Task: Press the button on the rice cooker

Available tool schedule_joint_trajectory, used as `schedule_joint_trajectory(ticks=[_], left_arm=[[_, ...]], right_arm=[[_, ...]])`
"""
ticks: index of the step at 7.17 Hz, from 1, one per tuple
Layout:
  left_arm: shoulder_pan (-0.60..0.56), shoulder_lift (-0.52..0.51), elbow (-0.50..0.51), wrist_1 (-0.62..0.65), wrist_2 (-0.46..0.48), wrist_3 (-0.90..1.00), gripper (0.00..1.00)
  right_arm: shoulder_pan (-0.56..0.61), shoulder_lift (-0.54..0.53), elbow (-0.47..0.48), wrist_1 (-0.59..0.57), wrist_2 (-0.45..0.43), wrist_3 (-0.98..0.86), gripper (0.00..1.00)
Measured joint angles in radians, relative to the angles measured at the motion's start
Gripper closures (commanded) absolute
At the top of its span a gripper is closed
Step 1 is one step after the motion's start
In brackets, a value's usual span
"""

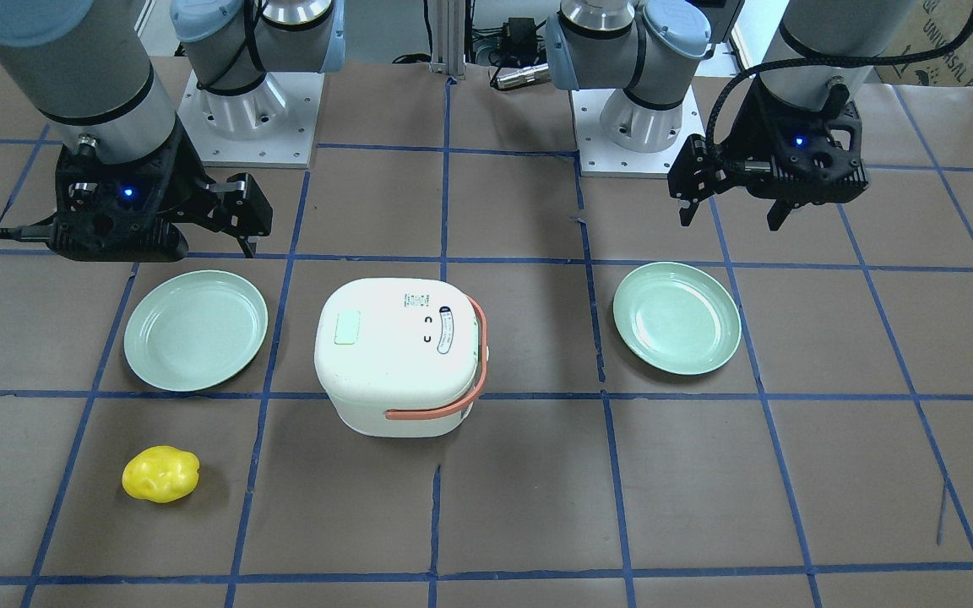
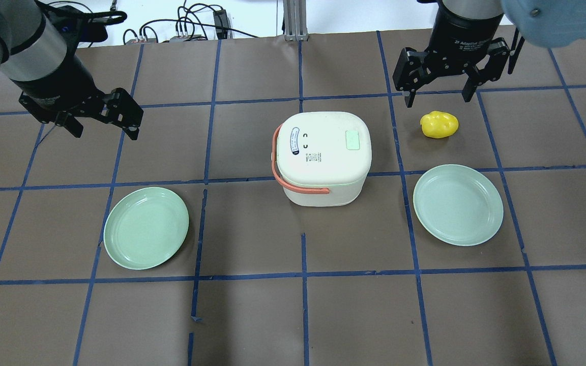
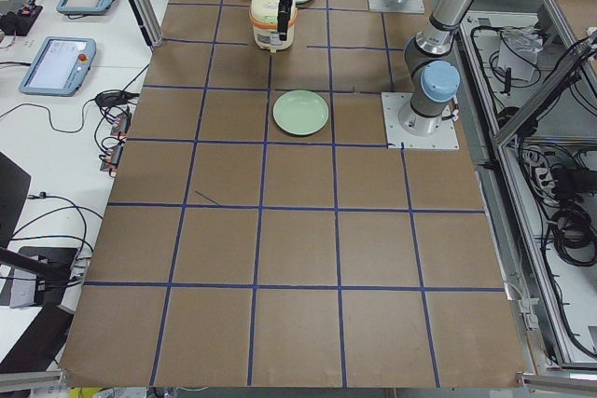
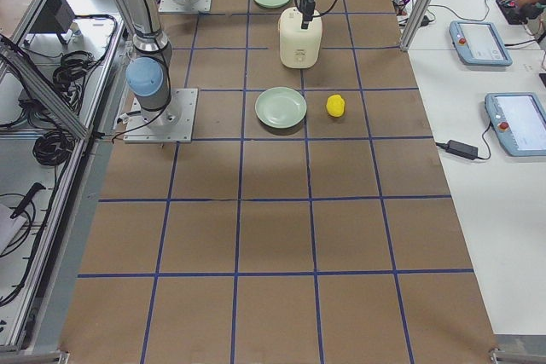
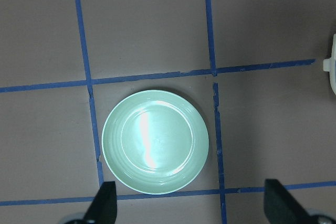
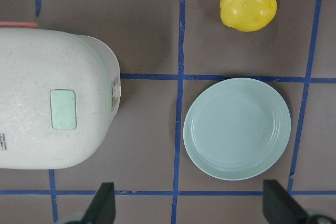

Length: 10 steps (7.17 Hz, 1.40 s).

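Note:
The white rice cooker (image 2: 323, 152) with an orange handle stands mid-table, lid shut. A pale green rectangular button (image 2: 352, 140) sits on its lid and also shows in the right wrist view (image 6: 63, 108) and the front view (image 1: 347, 328). My right gripper (image 2: 438, 96) hovers open and empty to the cooker's far right, above the table. My left gripper (image 2: 105, 131) hovers open and empty well to the cooker's left. In the left wrist view only the cooker's edge (image 5: 332, 69) shows.
A green plate (image 2: 146, 227) lies on the near left, under my left gripper (image 5: 191, 208). A second green plate (image 2: 458, 204) lies right of the cooker. A yellow lumpy object (image 2: 439, 124) lies just below my right gripper (image 6: 191, 208). Blue tape lines grid the brown table.

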Motion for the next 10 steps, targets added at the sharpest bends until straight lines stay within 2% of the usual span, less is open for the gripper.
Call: schedule_joint_trajectory(ticks=[6,10], left_arm=[[0.000,0.000,0.000,0.000,0.000,0.000,0.00],[0.000,0.000,0.000,0.000,0.000,0.000,0.00]], right_arm=[[0.001,0.005,-0.001,-0.012,0.002,0.004,0.00],[0.025,0.003,-0.004,-0.103,0.023,0.002,0.00]])
